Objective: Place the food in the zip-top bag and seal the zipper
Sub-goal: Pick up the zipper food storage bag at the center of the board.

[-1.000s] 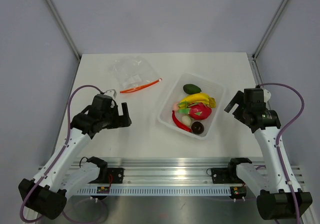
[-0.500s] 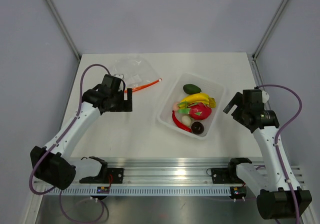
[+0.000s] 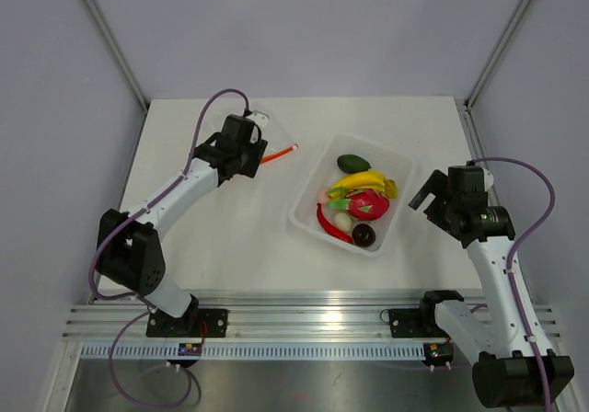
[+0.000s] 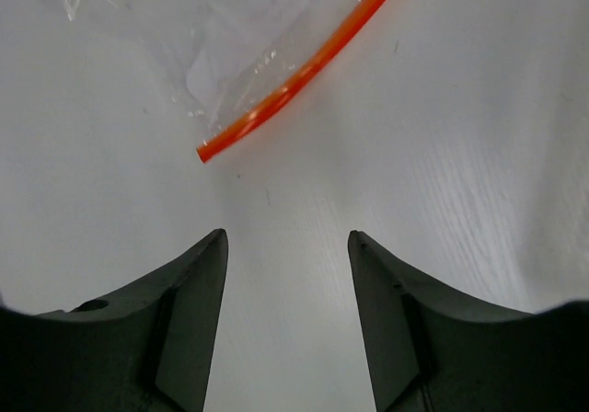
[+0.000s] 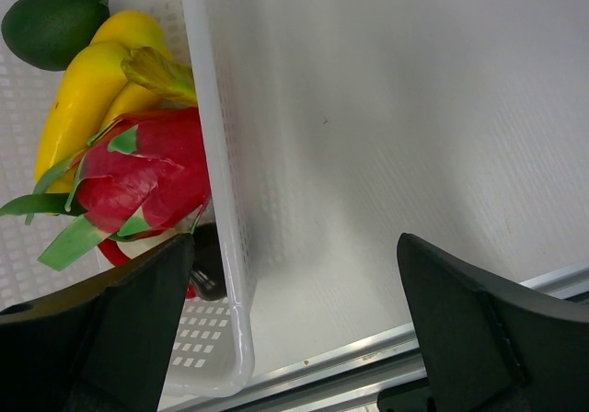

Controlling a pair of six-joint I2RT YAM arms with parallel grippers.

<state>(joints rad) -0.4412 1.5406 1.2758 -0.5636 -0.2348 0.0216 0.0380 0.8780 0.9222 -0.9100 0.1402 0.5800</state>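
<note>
One clear bag (image 4: 235,40) lies flat on the bench (image 3: 239,237), with its orange zipper (image 4: 317,58) just ahead of the left claw (image 4: 287,235), which is partly open and empty. Seven food pieces (image 3: 371,203) fill one tray (image 3: 304,214) beside the right claw (image 5: 294,242), which is wide open and empty.

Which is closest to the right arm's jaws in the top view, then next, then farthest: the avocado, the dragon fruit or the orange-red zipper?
1. dragon fruit: middle of the tray, toward its right side.
2. avocado: at the tray's far end.
3. zipper: outside the tray, off to its left.
</note>
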